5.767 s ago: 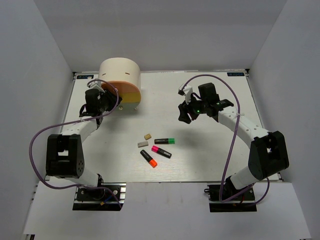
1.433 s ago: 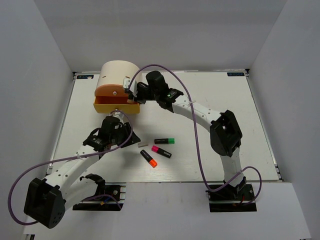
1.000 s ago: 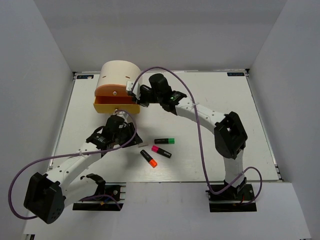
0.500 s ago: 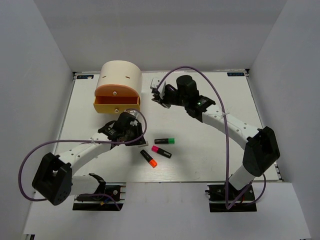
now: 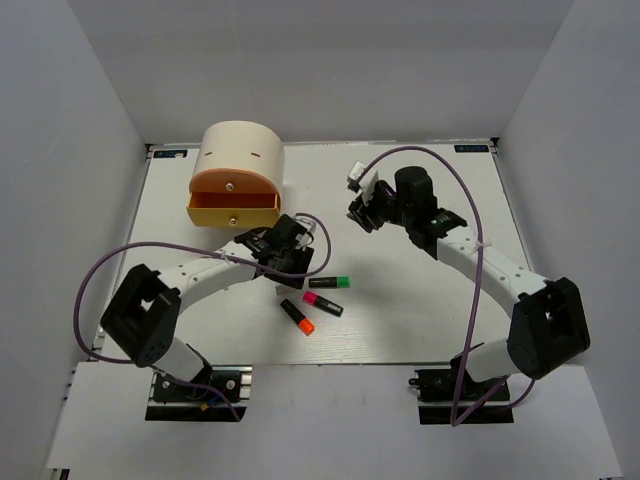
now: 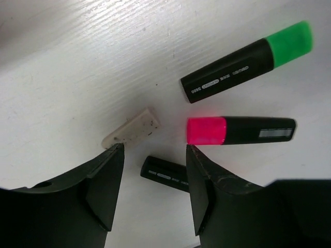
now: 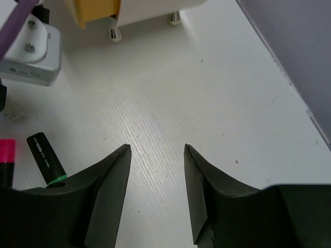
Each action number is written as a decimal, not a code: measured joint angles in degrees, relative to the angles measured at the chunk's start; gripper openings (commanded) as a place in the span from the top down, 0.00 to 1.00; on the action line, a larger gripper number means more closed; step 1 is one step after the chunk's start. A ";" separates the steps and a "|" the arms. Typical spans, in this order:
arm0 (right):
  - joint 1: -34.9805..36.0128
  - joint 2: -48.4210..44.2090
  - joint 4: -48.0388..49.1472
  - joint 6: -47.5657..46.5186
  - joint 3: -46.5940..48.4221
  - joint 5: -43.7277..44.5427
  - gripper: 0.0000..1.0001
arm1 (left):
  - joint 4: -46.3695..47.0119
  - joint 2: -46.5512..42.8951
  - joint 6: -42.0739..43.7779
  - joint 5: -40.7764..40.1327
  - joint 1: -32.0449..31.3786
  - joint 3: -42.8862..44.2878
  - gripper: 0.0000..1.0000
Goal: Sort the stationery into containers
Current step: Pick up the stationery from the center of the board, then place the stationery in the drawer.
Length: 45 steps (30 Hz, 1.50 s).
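Both the left arm (image 5: 215,272) and the right arm (image 5: 482,262) are white tubular links joined by blocky black joints. A purple cable (image 5: 420,149) loops from each black base (image 5: 225,382) up to the wrist. The fingers (image 6: 103,183) are matte black, curved and faintly scuffed. Behind the left fingers, a white housing (image 7: 28,47) carries two screws.

Orange highlighter (image 6: 164,174) showing only its black end between the left jaws, cap hidden behind them, green highlighter (image 7: 44,155) cap mostly under the right jaws, pink highlighter (image 7: 5,150) cut by the left edge, drum (image 7: 150,8) cropped at the top, barrel print unreadable
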 measured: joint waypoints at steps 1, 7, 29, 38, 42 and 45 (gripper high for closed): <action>-0.48 -0.57 0.17 0.22 -0.59 -0.04 0.47 | -0.66 1.05 0.83 -0.74 -0.63 0.61 0.37; -2.38 -1.70 0.11 1.46 -3.45 -0.37 0.47 | -3.06 7.26 4.85 -5.64 -2.91 3.34 0.37; -5.09 -4.44 0.20 3.15 -8.15 -2.38 0.47 | 1.27 8.04 6.82 -7.43 -3.74 1.60 0.83; -5.38 -5.31 0.28 2.95 -12.09 -2.34 0.44 | 11.34 -12.90 -6.47 -11.56 -2.19 0.94 0.86; -5.51 -5.46 0.46 2.93 -13.27 -2.34 0.44 | 15.08 -17.03 -14.10 -18.18 -0.79 1.51 0.90; -5.57 -5.97 0.55 2.93 -14.12 -2.29 0.44 | 16.46 -18.45 -20.35 -23.32 0.61 1.51 0.95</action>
